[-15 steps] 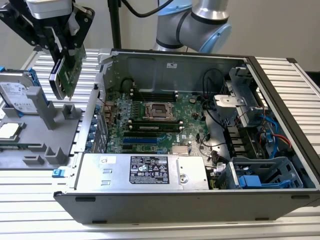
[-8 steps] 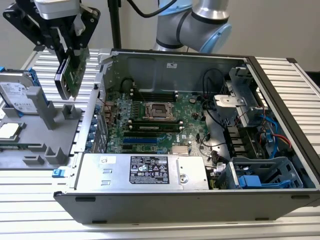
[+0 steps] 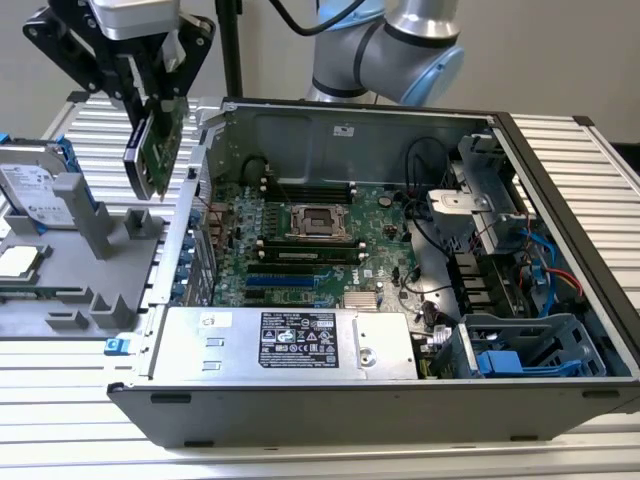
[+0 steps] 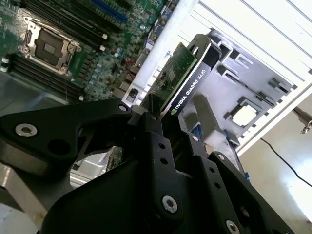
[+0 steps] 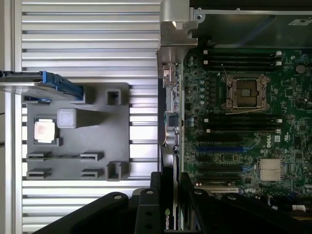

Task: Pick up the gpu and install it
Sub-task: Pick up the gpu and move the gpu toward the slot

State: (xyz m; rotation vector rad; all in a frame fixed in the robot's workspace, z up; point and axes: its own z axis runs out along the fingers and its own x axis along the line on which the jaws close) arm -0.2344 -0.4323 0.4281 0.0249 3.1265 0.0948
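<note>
Hanging from the fingers, the gpu has its long axis roughly level.

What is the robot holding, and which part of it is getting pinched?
The end effector holds the gpu by its upper edge, and the green card hangs down below it.

The gripper, clamped on the gpu, hides part of the card's upper edge in the exterior view. The picture's top edge cuts off the arm, and its left edge cuts the hard drive.
</note>
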